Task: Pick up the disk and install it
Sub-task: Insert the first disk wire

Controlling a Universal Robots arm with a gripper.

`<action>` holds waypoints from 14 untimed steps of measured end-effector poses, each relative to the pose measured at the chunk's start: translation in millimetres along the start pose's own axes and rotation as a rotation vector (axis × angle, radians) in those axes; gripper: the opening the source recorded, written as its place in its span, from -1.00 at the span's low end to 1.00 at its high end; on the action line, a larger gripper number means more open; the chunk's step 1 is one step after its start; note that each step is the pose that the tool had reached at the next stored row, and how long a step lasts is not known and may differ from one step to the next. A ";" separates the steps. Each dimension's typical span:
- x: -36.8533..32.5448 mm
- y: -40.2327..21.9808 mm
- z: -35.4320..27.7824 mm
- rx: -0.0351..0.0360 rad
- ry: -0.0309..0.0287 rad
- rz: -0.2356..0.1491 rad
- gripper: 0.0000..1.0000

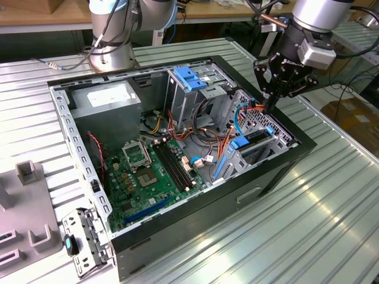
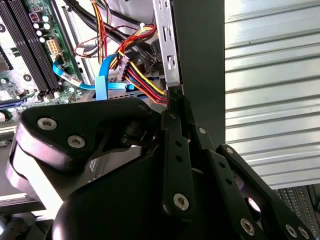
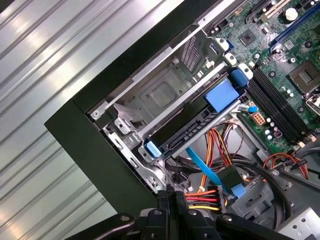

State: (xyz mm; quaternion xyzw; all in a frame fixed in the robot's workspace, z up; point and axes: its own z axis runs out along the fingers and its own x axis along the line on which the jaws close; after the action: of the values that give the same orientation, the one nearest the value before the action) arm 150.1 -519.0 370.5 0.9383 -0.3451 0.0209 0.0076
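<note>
Now the closed gripper [image 1: 270, 106] hangs near the disk [image 3: 187, 126] seated in its cage [image 3: 155, 95].

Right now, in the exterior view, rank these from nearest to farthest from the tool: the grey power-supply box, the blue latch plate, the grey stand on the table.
1. Blue latch plate, toward the exterior view's left of the tool.
2. Power-supply box, in the case, further left.
3. Grey stand, outside the case, at the exterior view's left edge.

Disk [image 3: 186, 126] in drive cage [image 3: 165, 95]; gripper [image 1: 273, 102] at rim of case [image 1: 284, 168], near cables [image 3: 209, 152].
</note>
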 end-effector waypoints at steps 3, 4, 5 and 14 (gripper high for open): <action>-1.9 1.7 0.0 -0.0003 0.0001 0.008 -0.66; -1.9 1.7 0.0 -0.0008 0.0001 0.017 -0.66; -1.9 1.7 0.1 -0.0013 0.0000 0.030 -0.66; -2.0 1.8 0.5 -0.0080 0.0001 0.179 -0.66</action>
State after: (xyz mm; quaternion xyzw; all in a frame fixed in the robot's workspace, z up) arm 147.4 -519.1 369.9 0.9037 -0.4276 0.0201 0.0094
